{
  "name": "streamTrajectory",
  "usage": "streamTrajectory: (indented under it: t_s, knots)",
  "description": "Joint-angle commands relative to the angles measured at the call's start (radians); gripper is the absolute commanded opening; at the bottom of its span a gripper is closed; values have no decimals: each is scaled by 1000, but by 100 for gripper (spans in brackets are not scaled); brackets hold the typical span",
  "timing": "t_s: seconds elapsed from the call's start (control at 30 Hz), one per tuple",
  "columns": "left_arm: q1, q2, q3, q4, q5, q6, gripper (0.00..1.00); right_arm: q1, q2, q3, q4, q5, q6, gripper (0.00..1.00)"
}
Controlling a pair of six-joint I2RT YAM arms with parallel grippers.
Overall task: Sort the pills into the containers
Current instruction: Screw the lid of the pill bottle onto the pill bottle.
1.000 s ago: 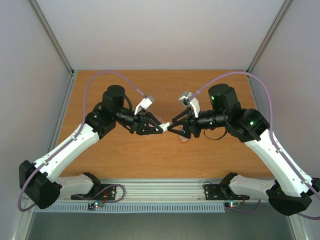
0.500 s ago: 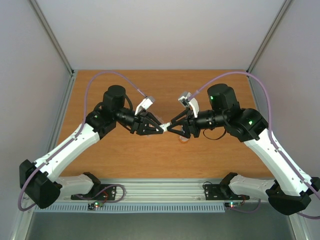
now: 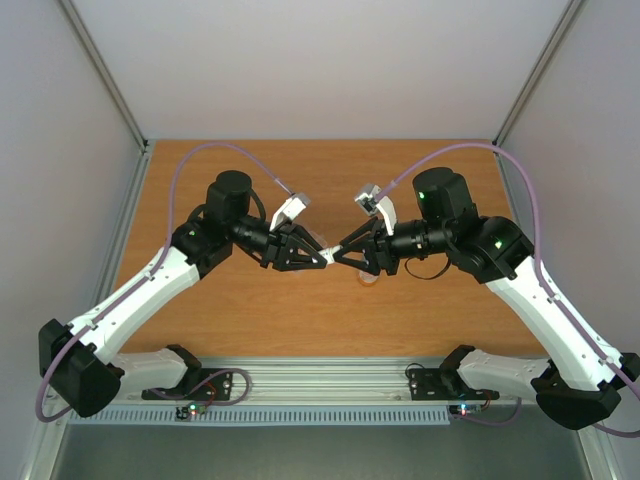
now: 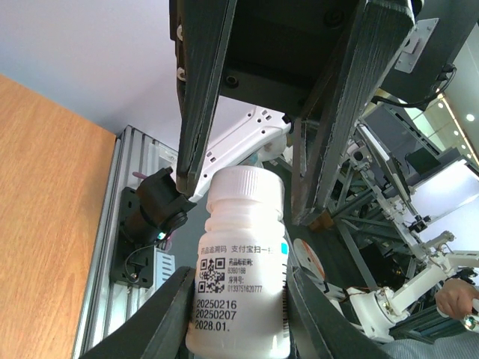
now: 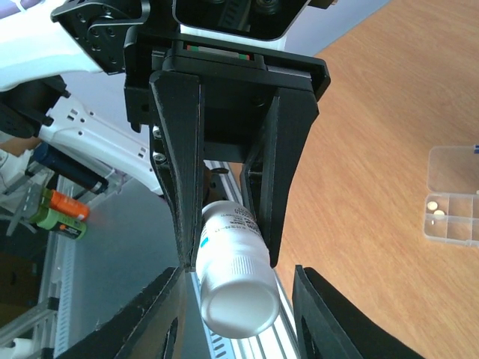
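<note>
Above the middle of the table [image 5: 359, 134] the two arms meet tip to tip; the left gripper [image 4: 239, 299] is pinching a white bottle [image 4: 239, 262] by its body and holds it level in the air, cap [image 5: 238, 307] pointing at the other arm; the right gripper [image 5: 238, 277] stands spread, one finger on each side of that cap, with a sliver of daylight showing on both sides, so nothing is gripped there yet; the step in hand looks like getting the bottle open so its contents can be shared out; the next move, as I judge it, calls for the right fingers to press onto the cap squarely and twist while the left holds firm, since a crooked bite could slip off the ridged rim; the pill box [image 5: 456, 161] lies flat on the wood, well apart from the bottle, off to the side in the right wrist view; by count: one bottle, one cap, one pill box, and two pale pills [image 5: 438, 214] visible in its cells; whether other cells hold more I cannot tell.
</note>
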Motion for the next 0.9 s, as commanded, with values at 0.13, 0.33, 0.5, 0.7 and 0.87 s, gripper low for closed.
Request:
streamTrajectory:
  t_s: [0.13,0.33,0.5,0.7,0.87]
  knots:
    - [-6,-2,30,3,29,20,0,-2,9,-3,11,-31,-8,31]
    - [-8,-1,33,-1,31,21,0,-3,16,6,4,-35,-9,24]
    - [-15,-2,39,-9,40,26,0,-2,25,11,-2,-44,-14,22]
    - [-23,-6,48,-51,37,63,0,-2,37,21,2,-76,-1,20]
    - [-22,-16,60,-97,0,112,0,-3,53,27,5,-77,36,17]
